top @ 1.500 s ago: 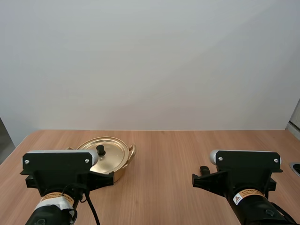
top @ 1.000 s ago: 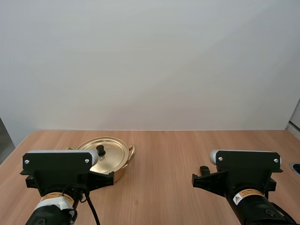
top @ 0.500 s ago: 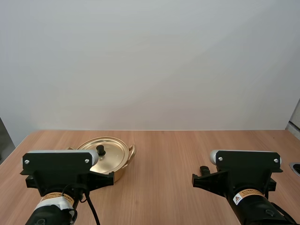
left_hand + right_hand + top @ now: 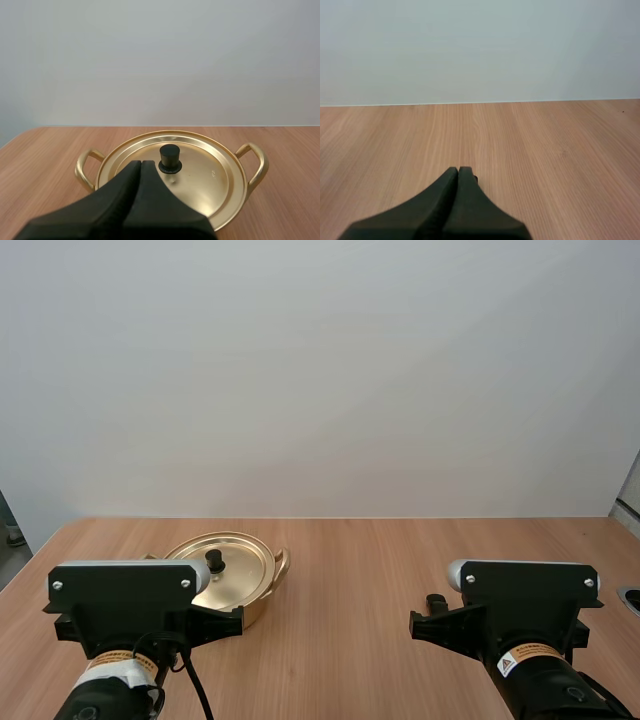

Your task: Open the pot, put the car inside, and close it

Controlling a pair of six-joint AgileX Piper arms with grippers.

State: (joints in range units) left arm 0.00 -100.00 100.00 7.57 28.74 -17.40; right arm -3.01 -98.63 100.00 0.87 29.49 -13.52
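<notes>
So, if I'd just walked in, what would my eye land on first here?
Most likely the shiny golden pot on the wooden table, in front of the left arm, with its lid on and a black knob in the middle. Next, the left gripper, shut into one black wedge pointing at that knob. The right gripper, also shut, hangs over the table.
</notes>
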